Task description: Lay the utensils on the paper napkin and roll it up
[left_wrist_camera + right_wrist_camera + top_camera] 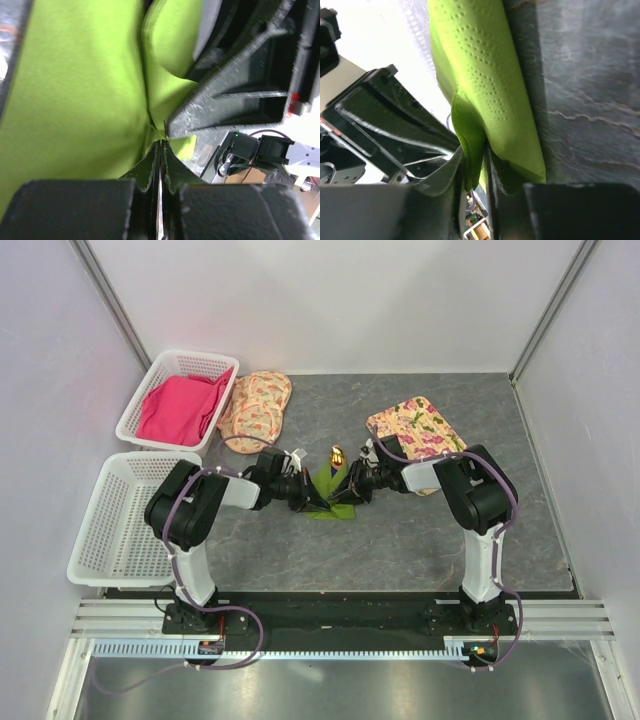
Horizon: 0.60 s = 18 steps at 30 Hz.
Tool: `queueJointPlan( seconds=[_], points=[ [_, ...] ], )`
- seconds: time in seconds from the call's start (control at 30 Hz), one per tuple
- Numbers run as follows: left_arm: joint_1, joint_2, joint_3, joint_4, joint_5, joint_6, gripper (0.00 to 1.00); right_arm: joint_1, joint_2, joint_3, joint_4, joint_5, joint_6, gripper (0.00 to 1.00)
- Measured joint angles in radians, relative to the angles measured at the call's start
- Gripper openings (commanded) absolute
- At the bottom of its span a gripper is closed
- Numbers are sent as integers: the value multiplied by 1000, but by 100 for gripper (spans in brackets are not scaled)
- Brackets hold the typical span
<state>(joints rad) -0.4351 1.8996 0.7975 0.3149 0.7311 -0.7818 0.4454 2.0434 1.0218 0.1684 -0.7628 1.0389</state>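
The lime-green paper napkin point(331, 492) lies folded into a bundle at mid-table between my two grippers. The shiny yellow-gold end of one utensil point(337, 455) sticks out of its far end. The dark-blue utensil is mostly hidden. My left gripper point(317, 502) reaches in from the left; in the left wrist view its jaws point(161, 149) are pressed together with the napkin point(90, 90) at their tips. My right gripper point(347, 489) reaches in from the right; its jaws point(479, 172) are shut on a fold of the napkin point(485, 75).
A white basket point(150, 400) with a pink cloth point(180, 408) stands at the back left, an empty white basket point(112, 520) in front of it. One floral mat point(256, 405) lies beside the first basket, another point(415, 427) behind the right arm.
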Motion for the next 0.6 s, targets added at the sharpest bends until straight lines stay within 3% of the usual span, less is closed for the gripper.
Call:
queueJointPlan(
  seconds=[0.07, 0.1, 0.2, 0.3, 0.43, 0.6],
  points=[
    [1, -25, -5, -5, 1, 6, 10, -8, -2, 0, -3, -9, -8, 42],
    [2, -36, -7, -5, 1, 7, 11, -10, -3, 0, -4, -14, -10, 53],
    [11, -90, -27, -6, 4, 10, 16, -16, -11, 2, 5, -39, -15, 66],
    [38, -146, -51, -6, 8, 10, 24, -16, -23, 2, 19, -48, -15, 72],
    [83, -197, -67, -6, 9, 10, 31, -16, -26, -1, 42, -53, 5, 70],
    [90, -207, -68, 1, 8, 5, 26, -16, -26, -28, 83, -41, 39, 52]
  ],
)
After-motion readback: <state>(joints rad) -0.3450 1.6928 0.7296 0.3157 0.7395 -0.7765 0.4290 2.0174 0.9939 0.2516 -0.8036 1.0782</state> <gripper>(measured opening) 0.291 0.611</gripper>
